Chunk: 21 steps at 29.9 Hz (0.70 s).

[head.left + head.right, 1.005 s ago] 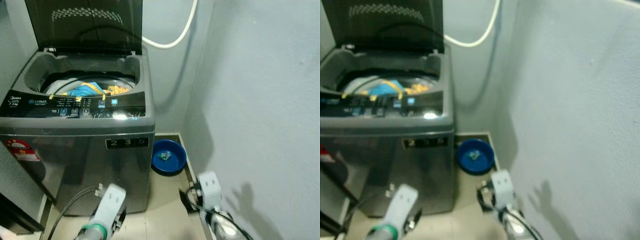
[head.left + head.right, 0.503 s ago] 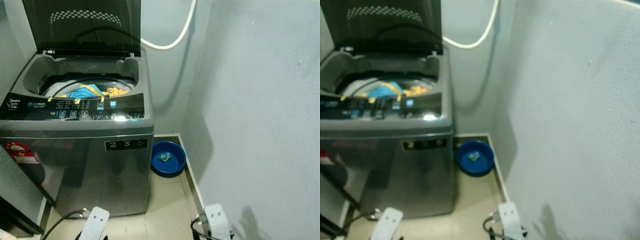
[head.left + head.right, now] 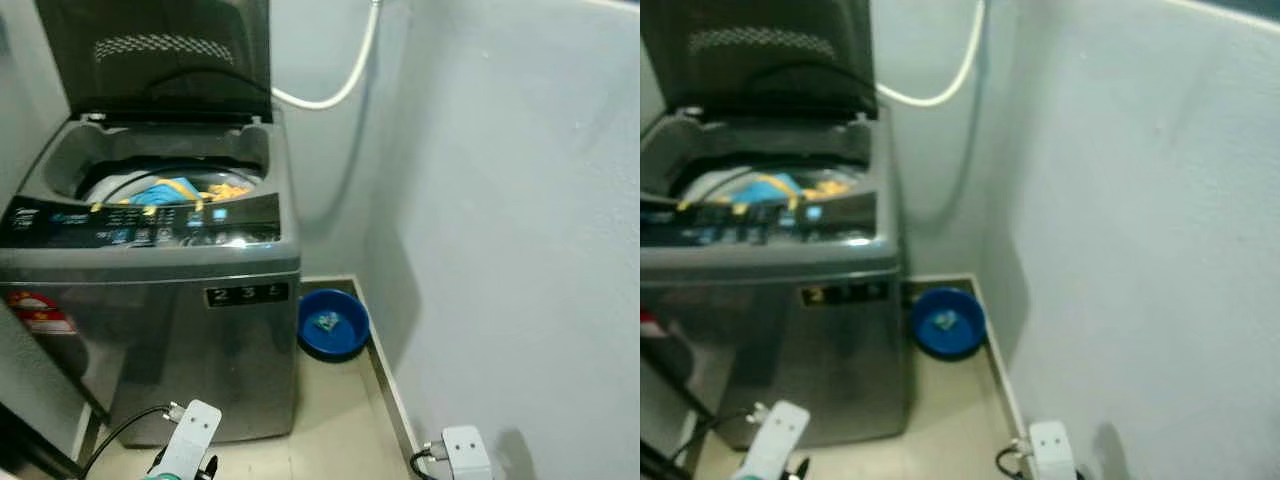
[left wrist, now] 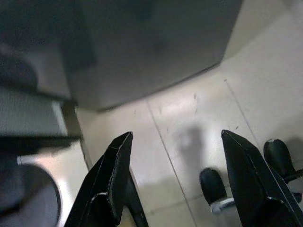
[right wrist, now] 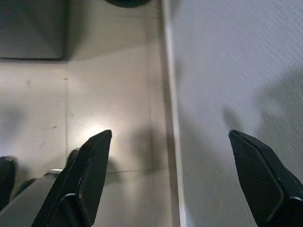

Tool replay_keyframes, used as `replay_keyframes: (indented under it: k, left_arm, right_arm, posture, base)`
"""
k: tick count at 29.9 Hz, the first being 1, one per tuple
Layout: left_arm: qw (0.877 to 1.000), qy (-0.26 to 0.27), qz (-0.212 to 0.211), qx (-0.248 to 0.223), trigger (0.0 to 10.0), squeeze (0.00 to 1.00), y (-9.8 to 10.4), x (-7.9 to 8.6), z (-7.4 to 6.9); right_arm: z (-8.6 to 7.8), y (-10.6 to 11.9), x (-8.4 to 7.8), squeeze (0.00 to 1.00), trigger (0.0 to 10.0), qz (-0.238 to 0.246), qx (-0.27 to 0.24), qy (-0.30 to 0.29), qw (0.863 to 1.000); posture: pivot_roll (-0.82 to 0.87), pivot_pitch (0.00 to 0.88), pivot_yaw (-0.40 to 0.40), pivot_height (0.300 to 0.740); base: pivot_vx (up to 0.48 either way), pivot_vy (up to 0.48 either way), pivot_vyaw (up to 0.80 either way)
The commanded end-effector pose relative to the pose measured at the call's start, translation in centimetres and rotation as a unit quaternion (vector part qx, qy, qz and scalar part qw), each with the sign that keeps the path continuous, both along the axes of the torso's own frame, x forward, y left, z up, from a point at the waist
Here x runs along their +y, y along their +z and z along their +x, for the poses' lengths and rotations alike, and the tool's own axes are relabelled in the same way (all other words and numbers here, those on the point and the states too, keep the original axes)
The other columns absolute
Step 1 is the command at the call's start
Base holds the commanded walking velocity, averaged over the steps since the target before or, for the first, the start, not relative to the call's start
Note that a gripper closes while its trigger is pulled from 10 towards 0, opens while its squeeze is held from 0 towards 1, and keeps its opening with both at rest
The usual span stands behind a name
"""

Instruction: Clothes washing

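Ahead and up-left of both arms, the top-load washing machine (image 3: 150, 300) is seen with lid (image 3: 160, 60) raised and blue and yellow clothes (image 3: 175, 190) in the drum. Left gripper (image 4: 173, 156) and right gripper (image 5: 170, 156) are held low, fingers apart, empty. Left arm is judged nearer.

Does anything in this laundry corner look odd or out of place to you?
Only small things. The washing machine stands with its lid up and blue and yellow clothes inside. A blue bowl sits on the floor between machine and wall, holding something small. Nothing looks spilled or broken.
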<state>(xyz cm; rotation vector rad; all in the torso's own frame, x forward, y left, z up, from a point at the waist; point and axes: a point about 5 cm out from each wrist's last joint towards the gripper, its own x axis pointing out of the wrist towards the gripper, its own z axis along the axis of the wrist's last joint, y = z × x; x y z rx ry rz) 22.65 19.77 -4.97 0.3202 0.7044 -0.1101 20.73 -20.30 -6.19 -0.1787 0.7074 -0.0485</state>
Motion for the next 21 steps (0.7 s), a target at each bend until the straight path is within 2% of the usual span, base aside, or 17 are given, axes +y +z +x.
replay_keyframes:
  k: [1,7,21]
  left_arm:
    - [1.000,0.011,-0.002,0.020,10.0,0.00,-0.89,0.00,-1.22]
    - [1.000,0.009,-0.007,0.019,10.0,0.00,-1.20,-0.75,-1.54]
    - [1.000,0.006,0.002,0.017,10.0,0.00,-1.38,-0.72,-1.75]
  right_arm:
    - [-0.06,-0.05,0.02,0.00,10.0,-0.005,0.003,0.012,1.000]
    - [-0.29,-0.16,-0.19,0.00,10.0,-0.010,0.006,0.011,1.000]
    - [-1.05,-0.64,0.07,0.00,10.0,-0.012,0.021,0.031,0.999]
  posture:
    - [-0.02,0.000,-0.005,0.740]
    - [-0.02,0.000,-0.009,0.740]
    - [-0.01,0.007,-0.015,0.740]
  base:
    - [0.000,0.000,0.80]
    - [0.000,0.000,0.80]
    - [0.000,0.000,0.80]
